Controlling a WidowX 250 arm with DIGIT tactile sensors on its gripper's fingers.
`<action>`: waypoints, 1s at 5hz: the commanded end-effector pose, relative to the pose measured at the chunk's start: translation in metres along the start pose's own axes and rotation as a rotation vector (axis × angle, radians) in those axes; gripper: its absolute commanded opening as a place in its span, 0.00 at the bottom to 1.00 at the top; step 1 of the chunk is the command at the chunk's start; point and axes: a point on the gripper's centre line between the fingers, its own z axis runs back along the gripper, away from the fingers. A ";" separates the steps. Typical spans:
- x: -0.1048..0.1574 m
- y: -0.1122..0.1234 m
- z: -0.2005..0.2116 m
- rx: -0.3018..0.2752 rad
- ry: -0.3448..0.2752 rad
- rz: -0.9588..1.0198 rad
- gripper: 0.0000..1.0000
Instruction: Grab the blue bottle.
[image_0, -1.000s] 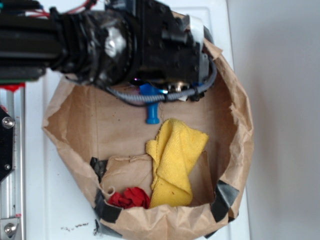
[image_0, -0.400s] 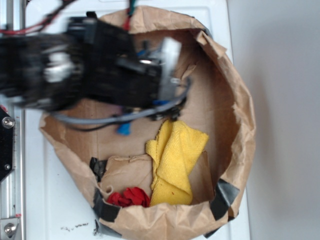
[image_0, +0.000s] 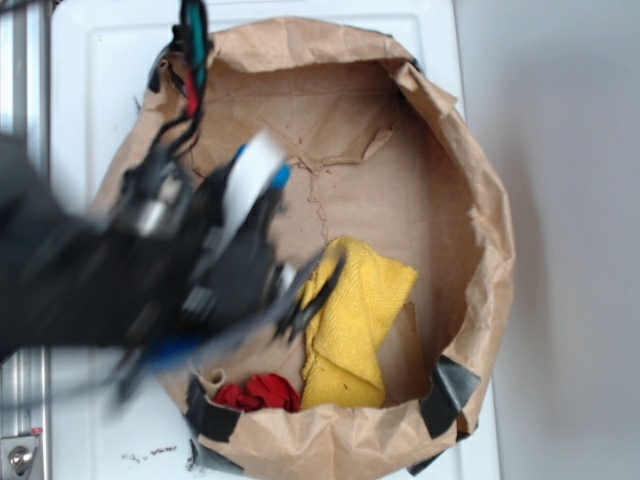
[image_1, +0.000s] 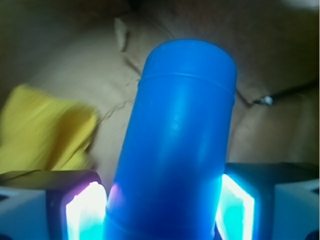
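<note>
Wrist view: the gripper (image_1: 165, 210) is clamped on the blue bottle (image_1: 175, 145), its two glowing pads (image_1: 85, 212) pressed against the bottle's sides, and the bottle's flat end points away from the camera over the brown paper. From the exterior view the arm (image_0: 120, 290) is a dark blur over the left side of the paper bag (image_0: 480, 200), with only a speck of blue showing by it. The yellow cloth (image_0: 355, 320) lies just beside the arm on the bag's floor, and a red cloth (image_0: 260, 395) lies near the bag's lower edge.
</note>
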 end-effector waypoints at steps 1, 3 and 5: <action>0.025 -0.015 0.046 0.008 -0.008 -0.020 0.00; 0.065 -0.010 0.050 -0.064 0.104 0.070 0.00; 0.091 -0.002 0.049 0.043 0.105 -0.056 0.00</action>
